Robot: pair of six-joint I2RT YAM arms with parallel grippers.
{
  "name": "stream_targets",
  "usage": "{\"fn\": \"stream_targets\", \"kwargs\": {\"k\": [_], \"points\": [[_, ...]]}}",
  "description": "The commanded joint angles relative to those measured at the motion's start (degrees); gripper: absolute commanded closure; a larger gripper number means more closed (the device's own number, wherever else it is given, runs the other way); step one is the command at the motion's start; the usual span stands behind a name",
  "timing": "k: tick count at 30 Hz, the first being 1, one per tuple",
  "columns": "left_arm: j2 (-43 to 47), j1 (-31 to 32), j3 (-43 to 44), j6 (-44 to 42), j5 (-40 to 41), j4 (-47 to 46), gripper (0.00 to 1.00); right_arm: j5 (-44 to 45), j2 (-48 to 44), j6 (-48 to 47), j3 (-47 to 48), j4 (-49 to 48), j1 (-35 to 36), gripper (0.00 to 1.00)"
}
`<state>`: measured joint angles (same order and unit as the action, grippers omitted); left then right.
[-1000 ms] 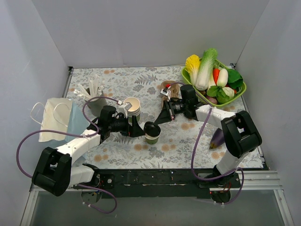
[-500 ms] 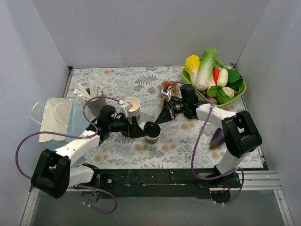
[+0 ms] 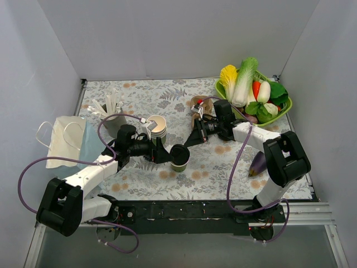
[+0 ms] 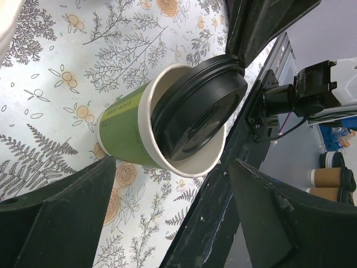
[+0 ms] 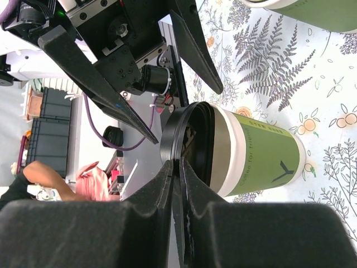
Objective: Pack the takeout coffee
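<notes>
Black lid (image 4: 198, 114) askew on cup (image 4: 125, 131), R tool (image 5: 177, 167) pinching.

Far right: you have a green basket (image 3: 277, 119) heaped with vegetables (image 3: 244, 81);
Centre-left: your stack of lidless cups (image 3: 158, 127);
Left edge: a paper bag with handles;
Near right: an eggplant (image 3: 257, 163)

One green-and-cream paper cup (image 3: 180, 163) with one black lid (image 3: 179, 151). One stack of lidless cups (image 3: 158, 126), perhaps three or four; the layers are hard to separate. One green basket (image 3: 288, 106) of vegetables. One purple eggplant (image 3: 257, 163). One white paper bag with handles. Two robot hands: left hand (image 4: 173, 163), right hand (image 5: 177, 163).
</notes>
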<state>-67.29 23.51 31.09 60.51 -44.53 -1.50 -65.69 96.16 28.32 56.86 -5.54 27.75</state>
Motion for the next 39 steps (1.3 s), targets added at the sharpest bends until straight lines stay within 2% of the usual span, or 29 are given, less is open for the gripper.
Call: {"fn": "stream_targets", "kwargs": {"k": [1,12,28,39], "points": [[1.9,-0.3,-0.7,0.2,-1.0,-1.1,0.17,0.6,0.3,-2.3,2.5,1.3,-0.1,0.85],[1.3,-0.4,-0.6,0.6,-1.2,-1.7,0.17,0.9,1.4,-4.5,3.7,4.0,-0.2,0.75],[1.5,-0.4,-0.8,1.5,-1.6,-2.5,0.17,1.3,2.5,-5.3,3.6,5.2,-0.2,0.72],[2.1,-0.7,-0.8,1.8,-1.3,-2.5,0.16,2.0,3.1,-6.5,3.7,7.2,0.6,0.64]]}}
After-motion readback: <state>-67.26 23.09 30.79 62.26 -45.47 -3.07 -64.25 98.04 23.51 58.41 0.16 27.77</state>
